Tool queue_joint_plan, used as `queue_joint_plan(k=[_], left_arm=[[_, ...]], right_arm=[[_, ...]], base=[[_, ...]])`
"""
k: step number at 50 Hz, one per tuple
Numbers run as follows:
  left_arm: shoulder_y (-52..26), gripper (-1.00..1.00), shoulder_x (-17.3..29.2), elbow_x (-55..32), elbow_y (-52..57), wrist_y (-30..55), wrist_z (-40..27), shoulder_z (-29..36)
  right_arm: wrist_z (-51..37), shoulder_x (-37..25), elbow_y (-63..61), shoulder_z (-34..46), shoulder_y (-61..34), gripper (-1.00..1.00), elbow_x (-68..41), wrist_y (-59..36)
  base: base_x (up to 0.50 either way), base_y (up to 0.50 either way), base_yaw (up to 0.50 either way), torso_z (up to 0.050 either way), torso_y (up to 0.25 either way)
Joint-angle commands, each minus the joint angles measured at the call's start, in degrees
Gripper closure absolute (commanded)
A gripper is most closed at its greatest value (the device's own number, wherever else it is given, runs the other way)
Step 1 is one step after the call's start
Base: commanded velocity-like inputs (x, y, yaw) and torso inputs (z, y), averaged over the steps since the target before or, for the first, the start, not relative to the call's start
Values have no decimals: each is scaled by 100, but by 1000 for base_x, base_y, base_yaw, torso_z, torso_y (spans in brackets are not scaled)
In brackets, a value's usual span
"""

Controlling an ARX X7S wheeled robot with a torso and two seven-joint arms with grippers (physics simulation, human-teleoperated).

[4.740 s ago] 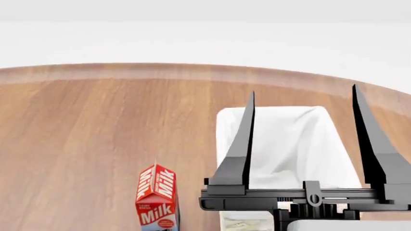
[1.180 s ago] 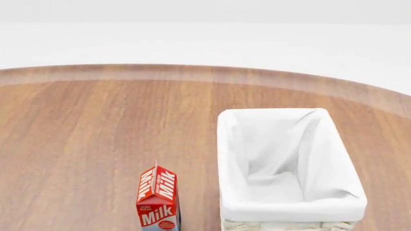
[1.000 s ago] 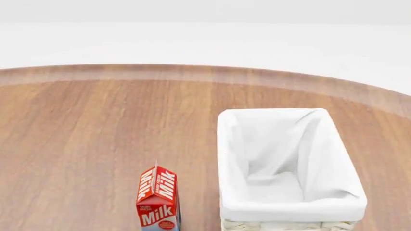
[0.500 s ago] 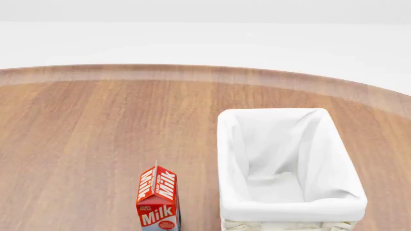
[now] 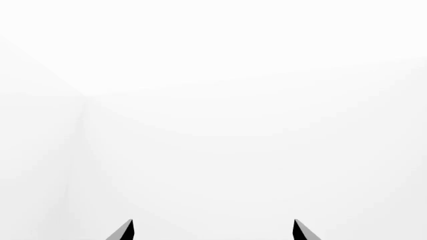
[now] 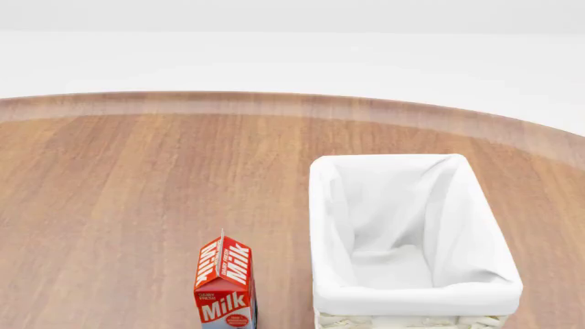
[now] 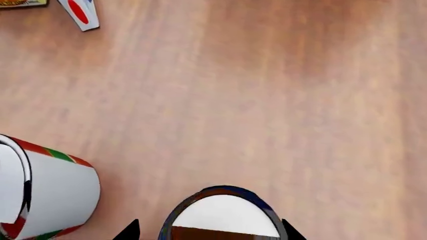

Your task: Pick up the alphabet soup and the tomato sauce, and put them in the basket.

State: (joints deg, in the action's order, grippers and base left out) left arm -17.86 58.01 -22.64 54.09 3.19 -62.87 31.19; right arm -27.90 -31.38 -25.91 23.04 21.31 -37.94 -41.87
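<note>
My right hand (image 7: 208,235) hangs directly over the alphabet soup (image 7: 223,216), its two fingertips showing only as dark slivers either side of the can's pale top, spread wider than the can and, as far as I can judge, not yet touching it. The risk I see is the tomato sauce (image 7: 47,192) standing just beside it on the wooden surface (image 7: 267,100): if I descend off-centre, the finger on that side could clip the red-and-green can and tip it, or I could pinch the soup's rim and have it slip (the view is too tight to show how much clearance I have). My left hand (image 5: 212,231) is spread apart too, holding nothing, facing blank white. In the head view neither hand shows; the basket (image 6: 412,301) sits empty next to a milk carton (image 6: 224,284), so both cans remain to be delivered, and the carry will come into that view.
</note>
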Motion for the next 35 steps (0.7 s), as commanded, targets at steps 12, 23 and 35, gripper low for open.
queue_joint_plan(k=[12, 23, 35], left_arm=[[21, -100, -24, 15, -36, -24, 20, 6], [85, -100, -35, 65, -98, -111, 35, 15], [23, -100, -1, -24, -27, -13, 26, -29]], right_arm=[[-179, -90, -367, -148, 20, 100, -68, 56], [-863, -434, -1816, -690, -218, 100, -685, -548], [-1368, -632, -2548, -1040, -739, 100, -1269, -1107]], base=[[0, 0, 0, 0, 0], [0, 0, 0, 0, 1], [0, 0, 0, 0, 0]])
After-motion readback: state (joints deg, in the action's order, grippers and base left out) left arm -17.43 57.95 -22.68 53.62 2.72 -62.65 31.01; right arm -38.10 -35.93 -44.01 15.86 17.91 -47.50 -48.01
